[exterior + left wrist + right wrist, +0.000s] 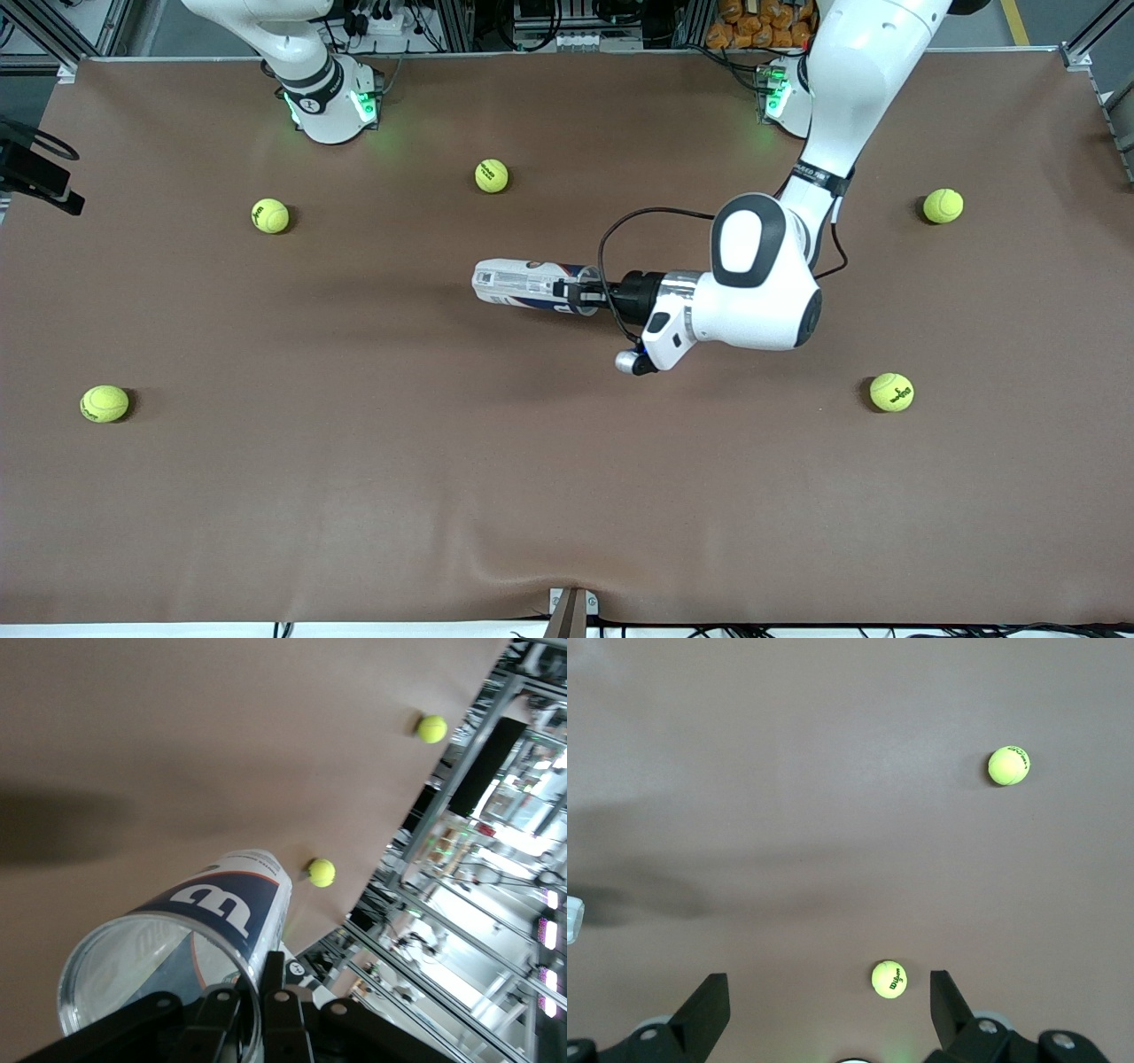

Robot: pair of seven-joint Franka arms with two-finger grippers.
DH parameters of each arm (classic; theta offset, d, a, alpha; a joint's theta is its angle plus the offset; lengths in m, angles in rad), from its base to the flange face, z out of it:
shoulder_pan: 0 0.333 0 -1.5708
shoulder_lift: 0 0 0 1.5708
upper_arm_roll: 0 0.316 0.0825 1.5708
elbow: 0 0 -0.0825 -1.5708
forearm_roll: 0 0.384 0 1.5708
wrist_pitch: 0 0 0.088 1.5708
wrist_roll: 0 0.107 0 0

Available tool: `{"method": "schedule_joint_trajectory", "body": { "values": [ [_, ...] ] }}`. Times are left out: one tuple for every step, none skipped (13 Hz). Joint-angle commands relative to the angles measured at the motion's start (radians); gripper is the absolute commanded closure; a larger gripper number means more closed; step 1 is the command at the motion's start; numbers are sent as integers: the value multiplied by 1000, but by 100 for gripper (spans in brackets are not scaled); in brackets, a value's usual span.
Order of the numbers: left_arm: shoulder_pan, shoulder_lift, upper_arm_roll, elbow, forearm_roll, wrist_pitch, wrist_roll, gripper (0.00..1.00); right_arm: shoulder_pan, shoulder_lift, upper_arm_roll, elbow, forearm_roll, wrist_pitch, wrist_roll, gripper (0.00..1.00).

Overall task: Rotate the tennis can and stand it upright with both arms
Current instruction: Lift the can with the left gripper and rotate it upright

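tennis can horiz, lengthwise along table

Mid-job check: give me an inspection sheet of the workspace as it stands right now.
Surface: brown table cover, rippled at the edge nearest the front camera.
Job's things: tennis can horizontal over mid-table, open end at the left pincer.
Clutter: five tennis balls scattered, e.g..
Grippers: left pincer shut on the tennis can's rim; right pincer open, up over the table near its base, holding nothing.
Cables: black cable looping from the left arm's wrist.
Surroundings: metal framing and equipment along the robots' side.
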Motion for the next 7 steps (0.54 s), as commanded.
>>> {"method": "schedule_joint_trajectory", "body": {
  "values": [
    [-36,7,6,51,143,8,-115,100,0,-5,-1,1,9,-1,8,0],
    [-40,7,2,73,231,8,-175,100,1,-5,-1,1,9,-3,8,0],
    [-53,7,0,88,321,8,-234,100,3,-4,-1,1,9,-1,8,0],
    [-65,5,0,103,408,8,-297,100,3,-4,-1,1,9,-1,8,0],
    [-68,7,-3,116,467,6,-359,100,1,-5,-1,1,9,-1,6,0],
    [-85,5,-1,123,515,3,-422,100,1,-5,-1,1,7,-1,6,0],
    [-96,4,2,143,571,-3,-484,100,1,-5,-1,1,6,-1,6,0]
  ]
}}
